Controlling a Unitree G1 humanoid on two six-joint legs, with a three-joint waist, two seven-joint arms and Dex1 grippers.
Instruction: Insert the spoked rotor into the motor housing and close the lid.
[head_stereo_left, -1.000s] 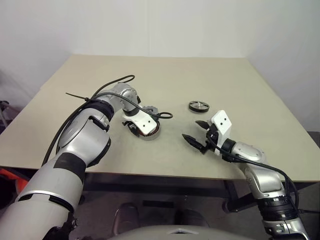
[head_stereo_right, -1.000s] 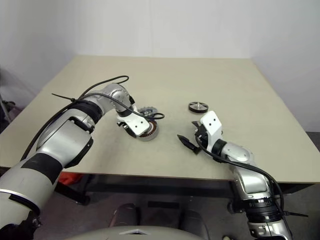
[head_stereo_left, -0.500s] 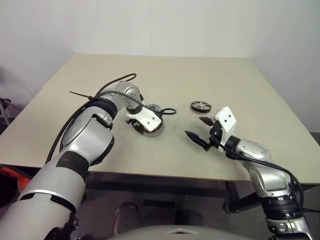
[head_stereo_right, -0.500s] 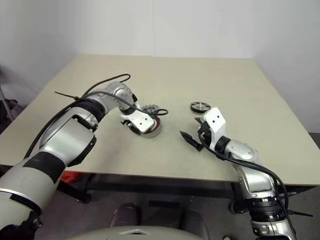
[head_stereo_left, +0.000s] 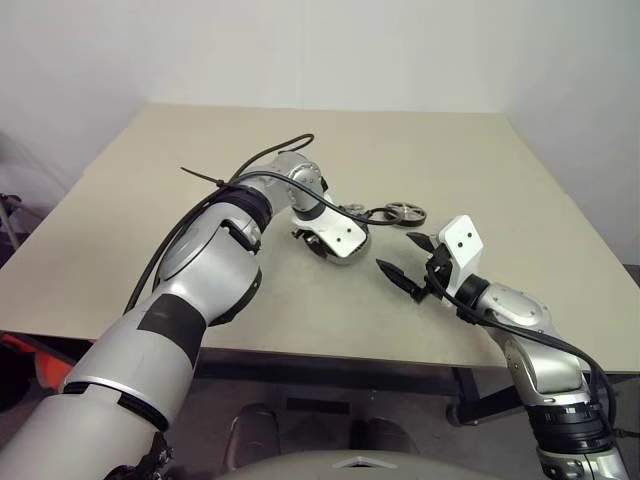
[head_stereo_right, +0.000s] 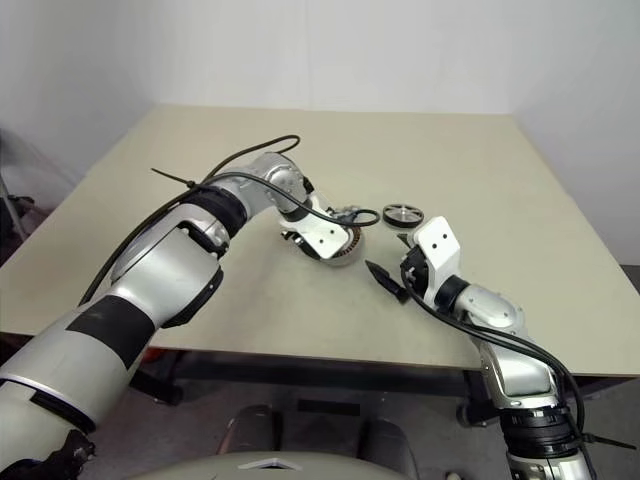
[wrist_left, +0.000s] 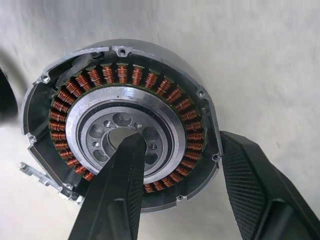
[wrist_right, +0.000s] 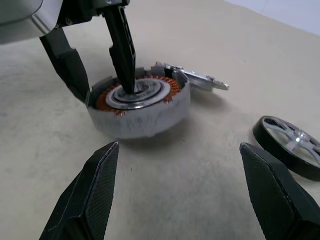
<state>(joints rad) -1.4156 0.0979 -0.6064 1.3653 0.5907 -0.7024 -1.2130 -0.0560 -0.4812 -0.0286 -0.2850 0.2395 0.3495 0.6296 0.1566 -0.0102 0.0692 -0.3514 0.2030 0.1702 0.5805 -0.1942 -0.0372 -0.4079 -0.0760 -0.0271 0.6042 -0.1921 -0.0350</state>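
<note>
Right now your left hand (wrist_left: 177, 200) is gripping the motor housing (wrist_left: 120, 125): one finger is poking down into the central hole, the other is pressing against the outside of the rim, so the wall with its copper windings is sitting between them. The housing is held a little above the tabletop (head_stereo_left: 420, 150), just beside the spoked rotor (head_stereo_left: 404, 212), which is lying flat a little further from you. A flat silvery part (wrist_right: 192, 80) is touching the housing's far side; you cannot tell from here whether it is the lid. Your right hand (head_stereo_left: 407, 258) is hovering near the housing, on its right, with its fingers spread wide and holding nothing. The beige tabletop is standing against plain white walls (head_stereo_left: 300, 50).
</note>
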